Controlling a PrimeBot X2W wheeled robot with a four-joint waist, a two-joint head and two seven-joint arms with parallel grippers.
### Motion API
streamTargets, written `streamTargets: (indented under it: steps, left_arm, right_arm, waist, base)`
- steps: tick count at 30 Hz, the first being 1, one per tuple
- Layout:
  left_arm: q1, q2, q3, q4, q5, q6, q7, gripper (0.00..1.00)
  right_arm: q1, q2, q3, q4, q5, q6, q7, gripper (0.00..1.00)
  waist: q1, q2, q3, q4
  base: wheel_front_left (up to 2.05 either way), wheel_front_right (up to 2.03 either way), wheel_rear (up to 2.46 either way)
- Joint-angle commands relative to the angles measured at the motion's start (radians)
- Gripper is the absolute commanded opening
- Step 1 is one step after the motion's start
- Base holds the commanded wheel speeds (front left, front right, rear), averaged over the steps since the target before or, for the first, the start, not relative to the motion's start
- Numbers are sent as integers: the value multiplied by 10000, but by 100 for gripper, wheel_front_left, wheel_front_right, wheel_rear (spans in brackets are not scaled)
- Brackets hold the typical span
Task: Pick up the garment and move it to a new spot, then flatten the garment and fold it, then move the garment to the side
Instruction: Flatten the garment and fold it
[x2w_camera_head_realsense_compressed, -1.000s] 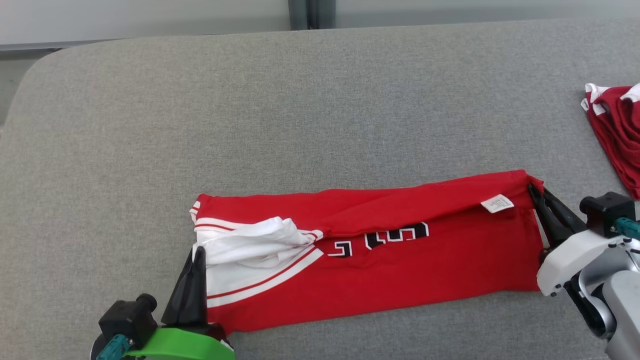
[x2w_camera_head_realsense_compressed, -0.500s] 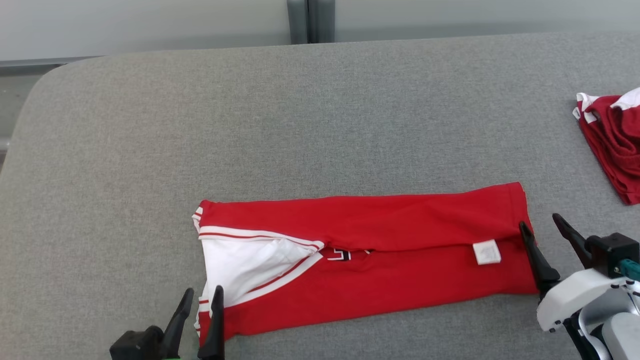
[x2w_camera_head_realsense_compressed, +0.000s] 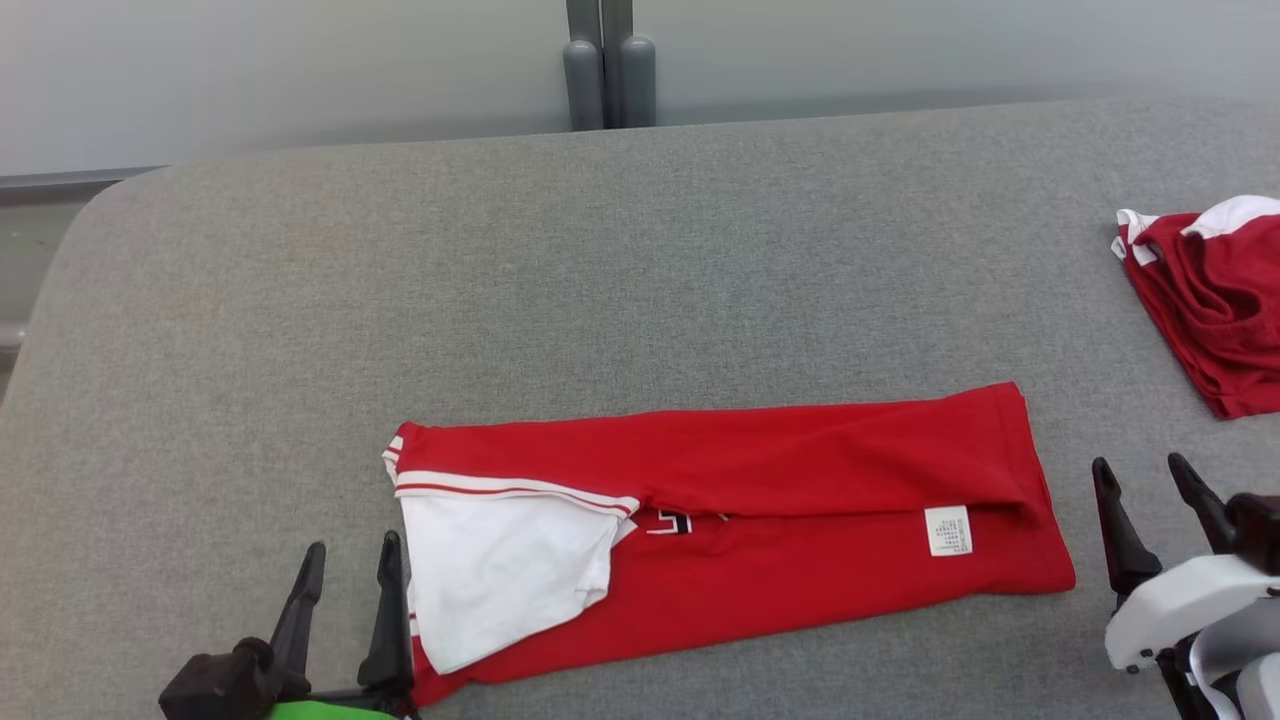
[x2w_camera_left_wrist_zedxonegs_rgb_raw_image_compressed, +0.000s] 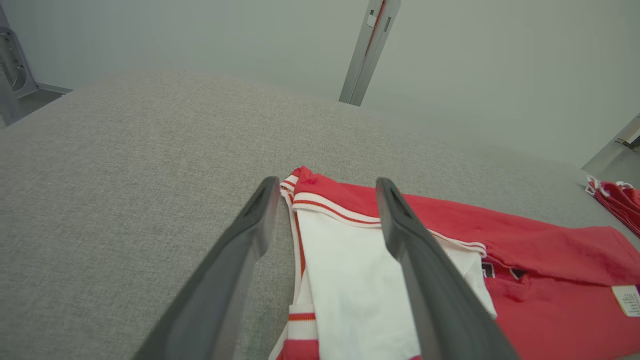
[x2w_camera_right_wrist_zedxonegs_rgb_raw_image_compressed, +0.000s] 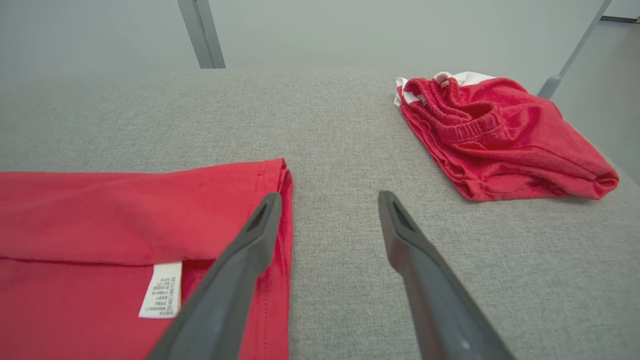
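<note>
The garment (x2w_camera_head_realsense_compressed: 760, 500) is a red jersey with a white panel, folded into a long band across the grey table; its white care label (x2w_camera_head_realsense_compressed: 947, 530) faces up near the right end. My left gripper (x2w_camera_head_realsense_compressed: 348, 560) stands open at the band's left end, holding nothing; in the left wrist view the left gripper (x2w_camera_left_wrist_zedxonegs_rgb_raw_image_compressed: 325, 187) frames the white panel (x2w_camera_left_wrist_zedxonegs_rgb_raw_image_compressed: 350, 280). My right gripper (x2w_camera_head_realsense_compressed: 1140, 478) is open just right of the band's right edge, off the cloth. In the right wrist view the right gripper (x2w_camera_right_wrist_zedxonegs_rgb_raw_image_compressed: 330, 200) has its left finger over the garment (x2w_camera_right_wrist_zedxonegs_rgb_raw_image_compressed: 100, 215) hem.
A second red garment (x2w_camera_head_realsense_compressed: 1210, 300), bunched with its elastic waistband showing, lies at the table's far right; it also appears in the right wrist view (x2w_camera_right_wrist_zedxonegs_rgb_raw_image_compressed: 500, 135). The grey padded table (x2w_camera_head_realsense_compressed: 600, 280) has a rounded far-left corner. A grey post (x2w_camera_head_realsense_compressed: 600, 60) stands behind the far edge.
Both grippers let go of the garment's ends, opened and drew back toward me. The upper flap now lies folded down over the lower half. The head camera has tilted.
</note>
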Motion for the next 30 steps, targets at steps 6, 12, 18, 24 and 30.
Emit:
streamTargets:
  steps: [6, 12, 18, 24, 30]
  left_arm:
    - [-406, -122, 241, 100, 67, 317, -106, 100]
    - [-462, -96, 364, 287, 84, 371, -111, 100]
    - [-390, -131, 497, 396, 116, 440, -147, 100]
    - [-206, -116, 606, 420, 113, 448, -171, 100]
    - [-86, -53, 689, 376, 93, 363, -184, 100]
  right_arm:
    - [-965, 361, 212, 843, -34, -11, 1084, 100]
    - [-1652, 572, 341, 2288, 76, -11, 1623, 100]
    - [-1928, 698, 563, 3307, 228, -11, 2016, 100]
    - [-1969, 791, 1061, 3561, 566, -4, 2214, 28]
    - [-2179, 771, 1228, 3764, 887, -13, 2128, 0]
  waist:
    - [0, 0, -24, 104]
    - [0, 0, 31, 404]
    - [0, 0, -1, 590]
    - [0, 0, -85, 547]
    - [0, 0, -132, 363]
  base:
    - [0, 0, 0]
    - [0, 0, 0]
    - [0, 0, 0]
    - [0, 0, 0]
    - [0, 0, 0]
